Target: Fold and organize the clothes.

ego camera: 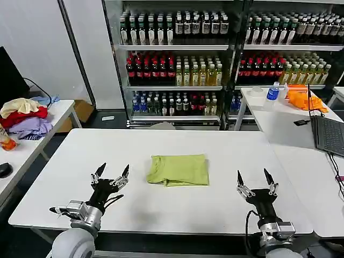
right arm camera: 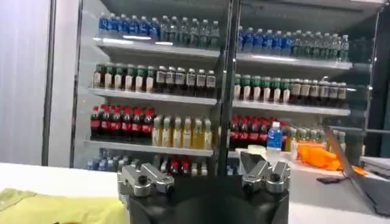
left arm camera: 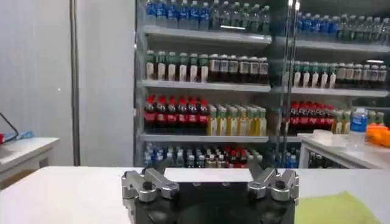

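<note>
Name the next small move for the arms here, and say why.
Probably none beyond staying parked: the T-shirt already lies folded into a compact rectangle mid-table, and the left gripper and right gripper sit open near the front edge, clear of it.

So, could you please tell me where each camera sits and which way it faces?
Head view: on the robot's head, looking forward and down at the white table, the folded T-shirt and both open end effectors, left and right.
Left wrist view: level, toward the drink shelves, over the left end effector.
Right wrist view: likewise, over the right end effector.
Shared: T-shirt, shelves.
</note>
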`<action>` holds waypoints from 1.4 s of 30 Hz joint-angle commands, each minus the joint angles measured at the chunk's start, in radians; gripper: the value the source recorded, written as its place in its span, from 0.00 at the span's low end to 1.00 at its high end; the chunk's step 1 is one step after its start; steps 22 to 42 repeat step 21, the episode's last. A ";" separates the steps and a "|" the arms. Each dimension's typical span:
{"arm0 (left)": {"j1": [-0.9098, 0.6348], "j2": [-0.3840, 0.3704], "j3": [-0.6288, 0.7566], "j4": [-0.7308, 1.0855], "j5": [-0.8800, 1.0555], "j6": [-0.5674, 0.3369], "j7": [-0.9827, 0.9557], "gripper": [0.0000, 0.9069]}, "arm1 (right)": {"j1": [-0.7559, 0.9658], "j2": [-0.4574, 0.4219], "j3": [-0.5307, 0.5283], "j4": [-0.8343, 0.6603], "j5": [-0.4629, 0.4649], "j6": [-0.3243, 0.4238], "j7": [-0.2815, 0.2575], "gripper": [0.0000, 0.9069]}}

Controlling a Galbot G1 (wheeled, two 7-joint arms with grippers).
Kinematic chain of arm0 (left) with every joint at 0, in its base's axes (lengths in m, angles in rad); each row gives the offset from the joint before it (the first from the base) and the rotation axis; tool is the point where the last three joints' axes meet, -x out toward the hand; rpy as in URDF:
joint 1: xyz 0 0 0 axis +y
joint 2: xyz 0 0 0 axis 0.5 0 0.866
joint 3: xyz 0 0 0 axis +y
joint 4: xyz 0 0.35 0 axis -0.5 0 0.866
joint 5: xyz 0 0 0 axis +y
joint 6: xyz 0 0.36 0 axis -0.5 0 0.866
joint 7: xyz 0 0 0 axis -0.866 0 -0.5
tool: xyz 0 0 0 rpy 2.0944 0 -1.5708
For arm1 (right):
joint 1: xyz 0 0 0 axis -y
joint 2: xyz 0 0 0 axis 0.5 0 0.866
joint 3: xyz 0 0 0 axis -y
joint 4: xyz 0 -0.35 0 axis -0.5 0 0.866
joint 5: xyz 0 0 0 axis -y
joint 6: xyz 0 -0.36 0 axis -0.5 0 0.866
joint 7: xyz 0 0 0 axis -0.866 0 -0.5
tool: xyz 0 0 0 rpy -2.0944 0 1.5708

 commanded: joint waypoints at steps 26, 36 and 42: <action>-0.009 0.007 0.007 0.017 0.011 -0.001 0.018 1.00 | -0.012 0.004 0.014 0.037 -0.031 -0.004 0.013 1.00; -0.009 0.007 0.007 0.017 0.011 -0.001 0.018 1.00 | -0.012 0.004 0.014 0.037 -0.031 -0.004 0.013 1.00; -0.009 0.007 0.007 0.017 0.011 -0.001 0.018 1.00 | -0.012 0.004 0.014 0.037 -0.031 -0.004 0.013 1.00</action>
